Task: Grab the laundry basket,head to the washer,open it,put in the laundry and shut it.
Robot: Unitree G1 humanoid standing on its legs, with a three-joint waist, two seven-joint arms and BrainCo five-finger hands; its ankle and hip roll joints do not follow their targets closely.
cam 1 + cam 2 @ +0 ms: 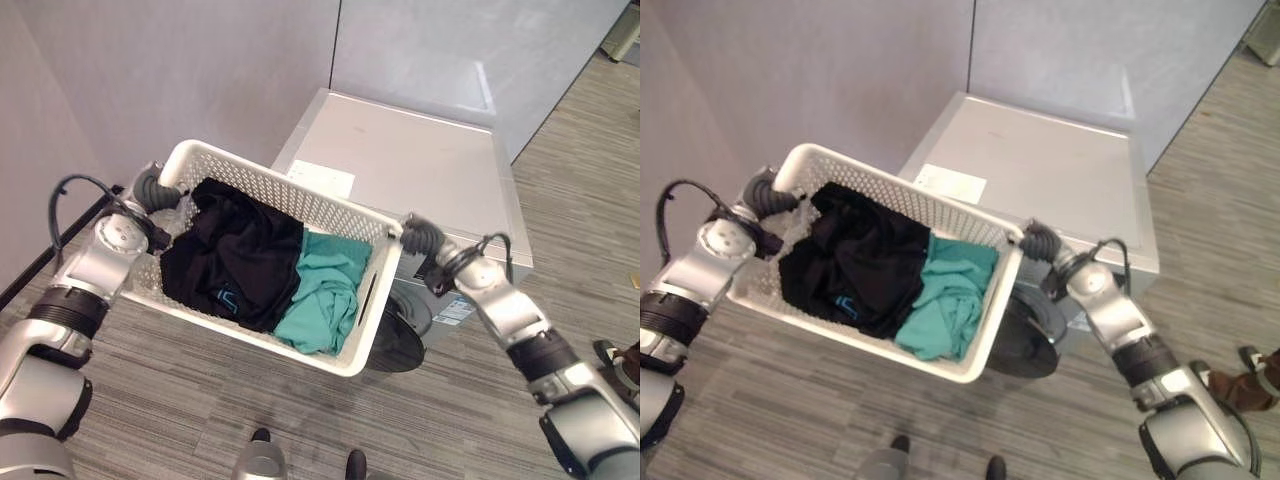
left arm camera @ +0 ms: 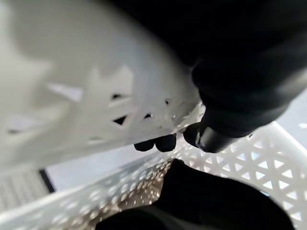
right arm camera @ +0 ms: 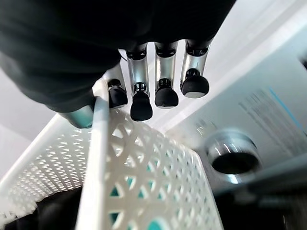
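The left hand [image 1: 150,187] is gripping the left end of the white laundry basket [image 1: 335,215], its fingers [image 2: 156,143] curling under the rim. The basket is hanging above the floor, carrying a black garment [image 1: 235,255] and a teal garment [image 1: 325,290]. The right hand [image 1: 1037,242] is clasping the right rim, fingers [image 3: 141,103] bent over it. The washer [image 1: 420,170] is standing just behind.

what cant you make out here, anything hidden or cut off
- Washer front and door: eye views, mostly hidden behind the basket and right arm.
- Laundry under the black clothes and green cloth: hidden by the pile.
- Left robot hand grip: left wrist view, its dark cover and the blurred rim hide most fingers.
- Label on the washer top: too small to read.
- Person: cut off by the right edge.
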